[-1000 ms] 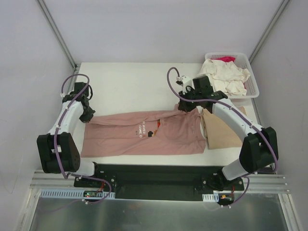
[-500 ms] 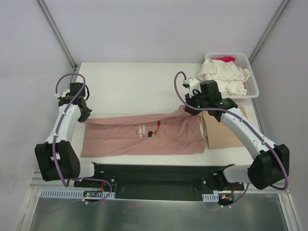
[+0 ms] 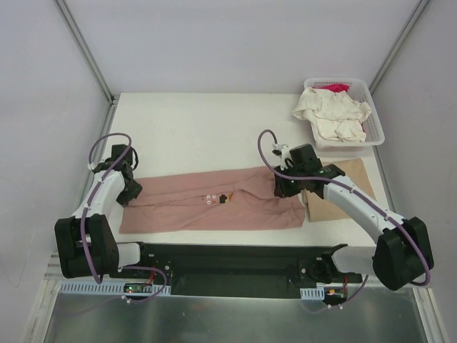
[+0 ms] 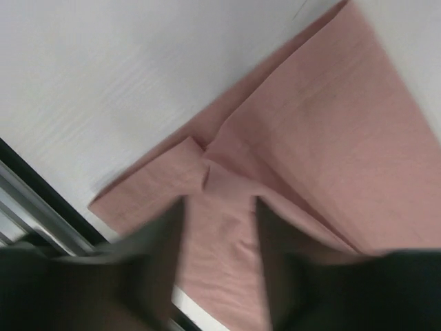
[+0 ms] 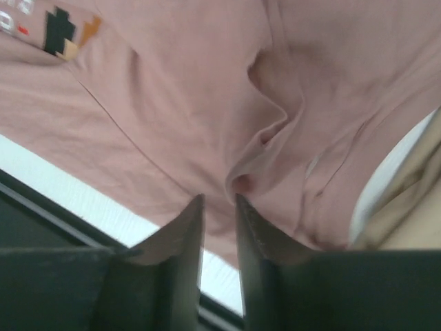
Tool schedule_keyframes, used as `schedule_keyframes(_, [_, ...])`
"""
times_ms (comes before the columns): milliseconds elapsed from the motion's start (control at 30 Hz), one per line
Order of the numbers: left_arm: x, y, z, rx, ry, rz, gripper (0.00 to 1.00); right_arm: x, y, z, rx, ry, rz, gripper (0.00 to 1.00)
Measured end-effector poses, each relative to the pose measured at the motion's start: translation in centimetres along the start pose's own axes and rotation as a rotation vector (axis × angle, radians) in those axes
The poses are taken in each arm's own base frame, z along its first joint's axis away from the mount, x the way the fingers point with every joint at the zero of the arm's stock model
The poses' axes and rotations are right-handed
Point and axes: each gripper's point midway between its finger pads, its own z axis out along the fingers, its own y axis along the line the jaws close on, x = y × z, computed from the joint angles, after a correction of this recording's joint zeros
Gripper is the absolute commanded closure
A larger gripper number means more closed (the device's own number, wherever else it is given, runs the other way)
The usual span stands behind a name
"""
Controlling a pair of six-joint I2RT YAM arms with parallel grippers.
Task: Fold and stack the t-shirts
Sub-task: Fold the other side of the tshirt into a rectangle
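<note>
The left gripper [image 3: 130,191] sits low at the left end of the dusty-pink cloth t-shirt [image 3: 186,209], which lies stretched in a long band across the near side of the white table [image 3: 200,128]. In the left wrist view its dark fingers [image 4: 155,262] stand well apart, with only flat pink cloth showing between them and a small folded corner just beyond the tips. Mid-shirt sits a pixel-art print [image 3: 225,198] with small white lettering beside it (too small to read from above, and cut off at the frame edge in the right wrist view). The right gripper [image 3: 285,189] is above the shirt's right end, jaws almost together but opening and holding nothing, a raised ridge of pink fabric lying free beyond the tips. Just beside that end lies the folded plain tan t-shirt [image 3: 337,201]. Farther back, the white slatted plastic basket [image 3: 378,123] holds crumpled cream t-shirts [image 3: 332,114] and a magenta t-shirt [image 3: 335,87].
</note>
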Motion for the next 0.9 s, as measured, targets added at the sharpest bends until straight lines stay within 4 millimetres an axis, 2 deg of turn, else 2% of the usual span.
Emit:
schedule_keyframes(67, [1.1,0.8,0.4,-0.020,0.020,-0.005,0.19,2.8,0.4,0.6,0.002,0.065,0.066,0.50])
schedule_keyframes(100, [1.3,1.0,0.4,-0.022,0.022,-0.013,0.10,4.3,0.5,0.8,0.012,0.105,0.091,0.40])
schedule_keyframes(133, [1.4,1.1,0.1,-0.018,0.020,-0.020,0.01,5.9,0.5,0.8,0.025,0.148,0.114,0.34])
schedule_keyframes(167, [1.2,1.1,-0.1,-0.007,0.009,-0.026,0.01,6.9,0.5,0.8,0.038,0.179,0.132,0.17])
schedule_keyframes(200, [1.0,0.9,-0.5,0.011,-0.003,-0.035,0.01,7.8,0.4,0.5,0.053,0.208,0.144,0.06])
schedule_keyframes(233, [0.7,0.7,-1.0,0.033,-0.016,-0.047,0.01,8.3,0.3,0.1,0.071,0.221,0.156,0.01])
schedule_keyframes(333, [-0.1,-0.2,-2.9,0.126,-0.047,-0.075,0.01,7.0,0.0,-1.3,0.105,0.172,0.159,0.03])
schedule_keyframes(400, [-0.6,-1.1,-4.0,0.186,-0.054,-0.086,0.01,4.9,0.1,-2.2,0.108,0.113,0.150,0.03])
schedule_keyframes(533, [-0.4,-2.8,-5.1,0.284,-0.030,-0.074,0.01,-1.0,0.8,-3.1,0.094,0.001,0.126,0.01])
schedule_keyframes(600, [0.1,-3.5,-5.1,0.310,-0.008,-0.051,0.01,-3.2,0.8,-2.1,0.091,-0.012,0.123,0.03])
schedule_keyframes(667, [0.8,-4.0,-4.7,0.323,0.022,-0.020,0.01,-4.3,0.6,-0.5,0.095,0.015,0.129,0.08])
schedule_keyframes(733, [1.5,-4.0,-3.9,0.311,0.047,0.004,0.01,-4.7,0.2,1.7,0.101,0.067,0.137,0.11])
schedule_keyframes(867, [3.2,-3.5,-2.4,0.285,0.097,0.027,0.01,-4.2,-0.6,5.5,0.109,0.168,0.148,0.33])
schedule_keyframes(900, [3.5,-3.3,-2.1,0.281,0.103,0.029,0.01,-4.0,-0.7,6.1,0.108,0.185,0.146,0.33])
